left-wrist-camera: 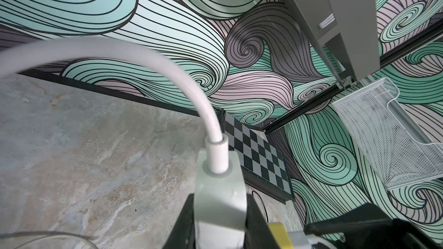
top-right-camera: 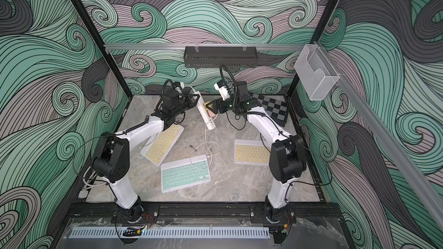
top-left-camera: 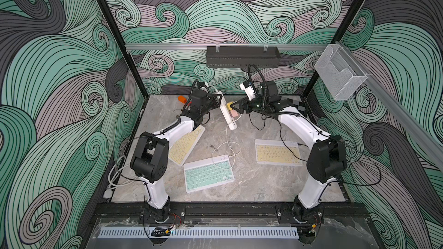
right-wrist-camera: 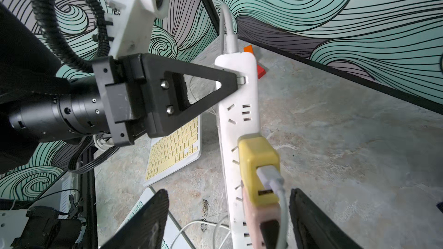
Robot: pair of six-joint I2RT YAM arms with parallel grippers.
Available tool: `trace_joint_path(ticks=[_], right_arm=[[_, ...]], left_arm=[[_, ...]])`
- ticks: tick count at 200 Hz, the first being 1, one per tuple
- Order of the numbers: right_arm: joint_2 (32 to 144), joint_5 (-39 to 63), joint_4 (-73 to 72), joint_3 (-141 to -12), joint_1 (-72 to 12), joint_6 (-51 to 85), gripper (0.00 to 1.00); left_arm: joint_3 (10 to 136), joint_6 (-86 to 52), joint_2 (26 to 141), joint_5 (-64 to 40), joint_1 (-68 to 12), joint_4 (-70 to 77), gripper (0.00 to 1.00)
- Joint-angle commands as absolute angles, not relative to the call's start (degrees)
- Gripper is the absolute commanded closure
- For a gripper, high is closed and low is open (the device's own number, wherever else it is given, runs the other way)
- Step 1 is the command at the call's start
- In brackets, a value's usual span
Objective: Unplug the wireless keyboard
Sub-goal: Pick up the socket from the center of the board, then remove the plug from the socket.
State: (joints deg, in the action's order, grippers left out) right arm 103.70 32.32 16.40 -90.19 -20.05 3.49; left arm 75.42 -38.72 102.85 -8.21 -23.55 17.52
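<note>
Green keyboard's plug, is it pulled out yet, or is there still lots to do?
Not out yet. Done: the left gripper holds the power strip steady near its cord end. In hand: the right gripper is open, one finger on each side of the yellow charger. Left to do: close on it and pull it out, because the white cable still joins it to the green keyboard.

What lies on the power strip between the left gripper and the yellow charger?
Between the left gripper and the yellow charger the power strip is bare: only empty sockets, shown in the right wrist view.
</note>
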Motion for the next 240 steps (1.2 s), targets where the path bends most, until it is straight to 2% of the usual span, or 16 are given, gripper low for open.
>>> trace_joint_path(ticks=[1,65,139,166,192,204,240], right_arm=[[106.81,31.46,18.43,-91.80,-20.19,1.31,0.23],[111.03,29.63,21.29,-96.17,-21.18,-0.41,0.28],[112.79,32.67,22.12,-97.84,-22.60,-1.43,0.60],[113.55,32.31,22.13,-98.65,-22.68,-0.90,0.67],[113.99,31.68,21.90,-99.45,-22.67,-0.27,0.86],[113.75,31.16,21.28,-99.31,-22.68,0.06,1.00],[110.91,28.19,15.12,-95.52,-22.61,1.70,1.00]], left_arm=[[75.77,-37.61,99.19,-9.85,-24.01,25.73,1.00],[75.35,-38.13,99.34,-9.84,-23.99,26.56,1.00],[75.24,-37.26,99.96,-10.64,-24.00,25.92,1.00],[75.19,-37.35,99.92,-10.82,-24.01,25.95,1.00],[75.06,-36.84,99.90,-10.89,-23.99,25.59,1.00],[74.76,-36.41,99.76,-10.17,-23.99,25.20,1.00],[73.40,-36.60,98.59,-2.07,-23.82,20.73,1.00]])
